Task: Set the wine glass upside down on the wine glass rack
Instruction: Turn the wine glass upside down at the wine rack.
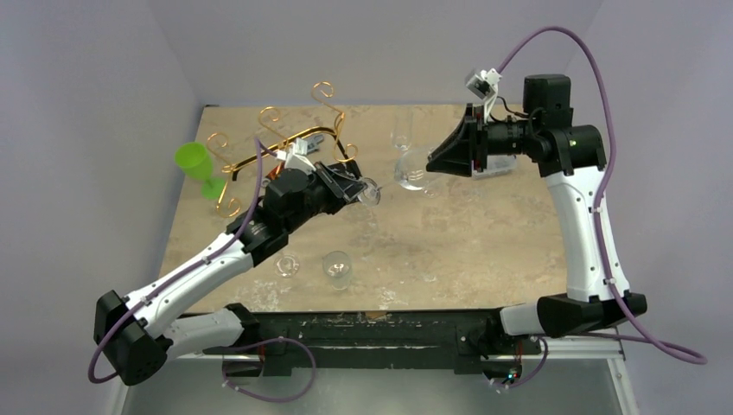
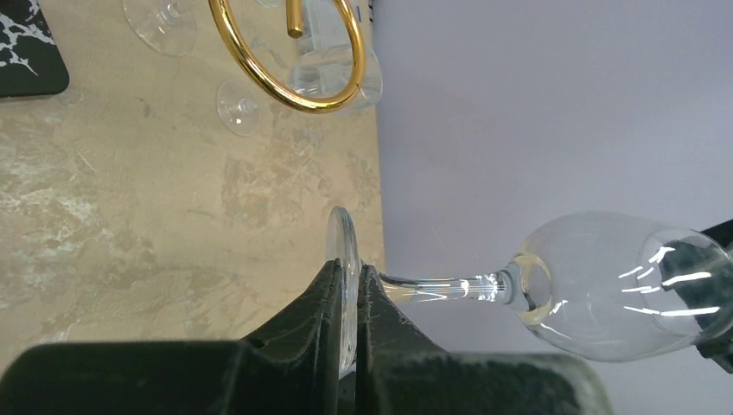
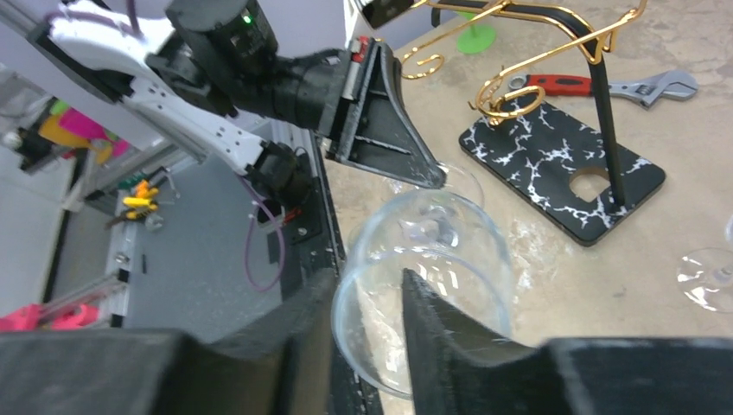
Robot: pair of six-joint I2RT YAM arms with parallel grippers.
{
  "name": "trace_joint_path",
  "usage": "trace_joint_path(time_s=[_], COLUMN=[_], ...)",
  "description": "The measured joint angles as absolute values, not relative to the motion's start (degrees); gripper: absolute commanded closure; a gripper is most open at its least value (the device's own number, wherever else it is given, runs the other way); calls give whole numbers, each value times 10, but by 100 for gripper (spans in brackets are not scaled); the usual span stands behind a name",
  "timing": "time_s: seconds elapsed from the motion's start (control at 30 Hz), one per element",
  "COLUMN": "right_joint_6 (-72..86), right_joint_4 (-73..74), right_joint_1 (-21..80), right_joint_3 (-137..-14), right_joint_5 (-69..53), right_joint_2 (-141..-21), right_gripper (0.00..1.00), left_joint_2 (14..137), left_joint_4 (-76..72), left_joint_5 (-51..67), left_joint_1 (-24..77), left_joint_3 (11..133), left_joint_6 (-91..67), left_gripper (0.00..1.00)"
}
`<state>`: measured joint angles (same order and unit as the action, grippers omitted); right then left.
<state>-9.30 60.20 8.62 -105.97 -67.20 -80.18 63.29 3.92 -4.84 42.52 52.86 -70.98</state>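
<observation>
The clear wine glass hangs sideways in the air between my two arms. My left gripper is shut on its round foot, which shows edge-on between the jaws of the left gripper; stem and bowl of the glass reach right. My right gripper stands open at the bowl's mouth. In the right wrist view one finger of that gripper is inside the glass and one outside, with a gap to the rim. The gold wine glass rack stands behind my left arm.
A green goblet stands left of the rack. Other clear glasses stand near the front edge and one at the back. The rack's black veined base board and a red-handled wrench lie on the table.
</observation>
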Motion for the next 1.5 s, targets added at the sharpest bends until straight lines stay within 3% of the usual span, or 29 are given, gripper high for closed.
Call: trace_joint_path(time_s=[0.23,0.43,0.83,1.5], right_joint_6=[-140,-190,-247,-252], right_joint_4=[611,629,639,624], right_joint_1=[87,87,65,29], right_joint_3=[-1010,-990,-930,-864], right_joint_5=[-668,-653,-625,-641], right_joint_2=[-771,-748,-698,-689], right_gripper=[32,21,19,19], left_joint_2=[594,561,531,594], left_joint_4=[75,135,231,314], left_joint_5=[-59,-80,-98,-75], left_joint_1=[425,422,420,422], left_joint_3=[517,517,550,653], left_joint_6=[-657,-597,-470,-264], left_gripper=[100,100,100,100])
